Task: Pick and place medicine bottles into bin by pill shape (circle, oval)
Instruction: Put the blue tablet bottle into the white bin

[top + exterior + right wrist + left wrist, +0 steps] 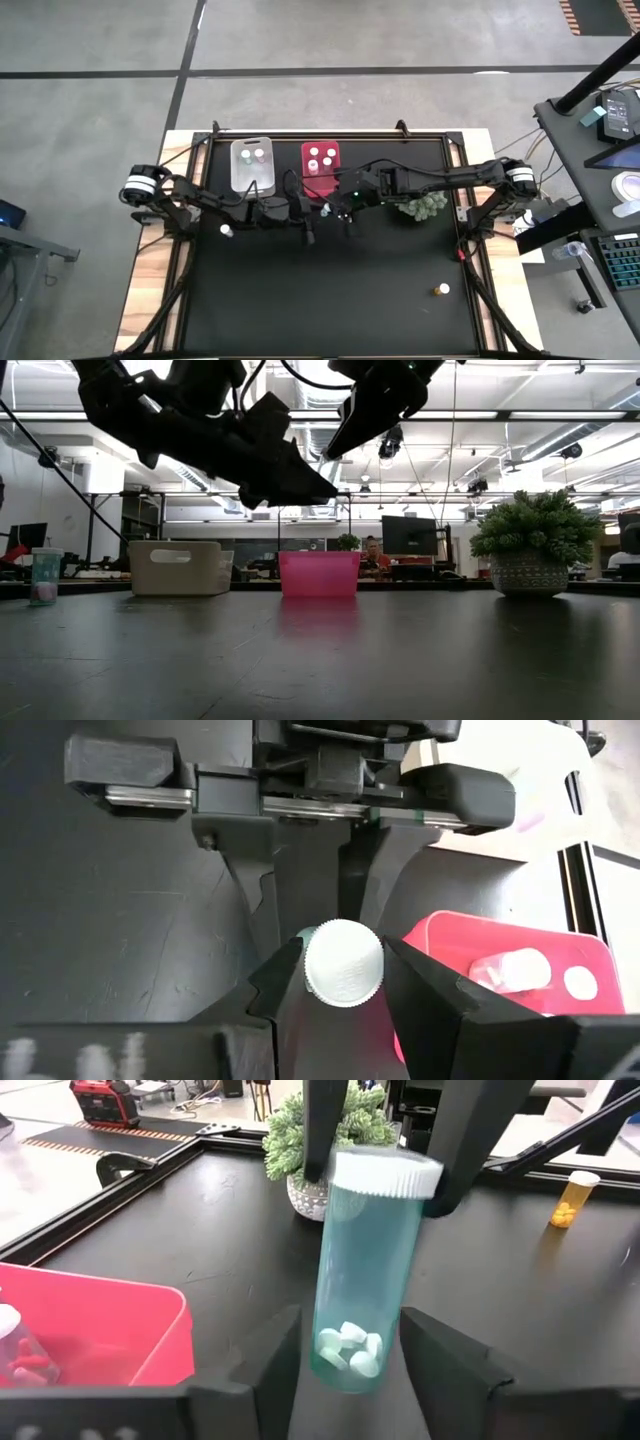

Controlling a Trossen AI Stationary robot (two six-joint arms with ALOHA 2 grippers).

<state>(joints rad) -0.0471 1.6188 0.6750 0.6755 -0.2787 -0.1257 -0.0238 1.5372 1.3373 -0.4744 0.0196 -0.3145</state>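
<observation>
Midair, right gripper point(340, 982) clamps teal bottle's point(358, 1275) white cap point(343, 964) beside red bin point(95, 1330); left gripper point(345, 1355) fingers apart round its base.

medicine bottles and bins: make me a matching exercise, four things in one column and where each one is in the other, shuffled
Things
1. teal bottle
2. amber bottle
3. red bin
4. potted plant

Places
a. standing alone on the table, toward the right arm's side
b. right next to the clear bin
c. held up off the table, its white cap between the right gripper's fingers
d. on the table beside the right arm, to the right of the bins

Pairs: 1-c, 2-a, 3-b, 4-d
</observation>
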